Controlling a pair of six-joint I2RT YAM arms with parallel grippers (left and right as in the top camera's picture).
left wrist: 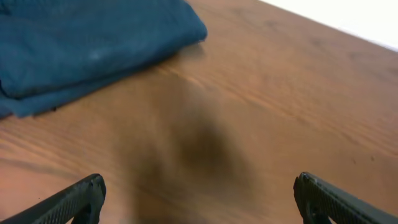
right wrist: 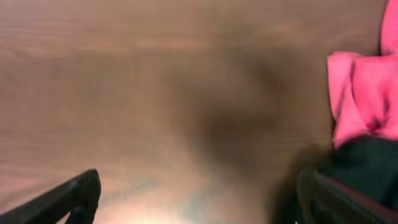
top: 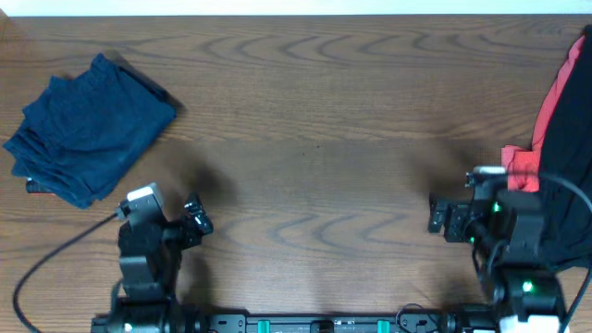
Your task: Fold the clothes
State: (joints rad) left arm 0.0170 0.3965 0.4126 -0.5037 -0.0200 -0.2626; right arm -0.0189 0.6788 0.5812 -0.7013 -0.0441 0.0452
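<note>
A folded navy-blue garment (top: 88,129) lies at the far left of the table; it also shows in the left wrist view (left wrist: 81,43). A black garment (top: 566,129) and a coral-red garment (top: 555,92) are piled at the right edge; the right wrist view shows the coral-red cloth (right wrist: 364,96) and black cloth (right wrist: 364,168). No collar or logo shows. My left gripper (top: 196,222) (left wrist: 199,199) is open and empty over bare wood, below and right of the navy garment. My right gripper (top: 439,218) (right wrist: 199,199) is open and empty, just left of the pile.
The wooden table (top: 314,120) spans the view, its far edge along the top. A black cable (top: 55,254) runs from the left arm toward the front left.
</note>
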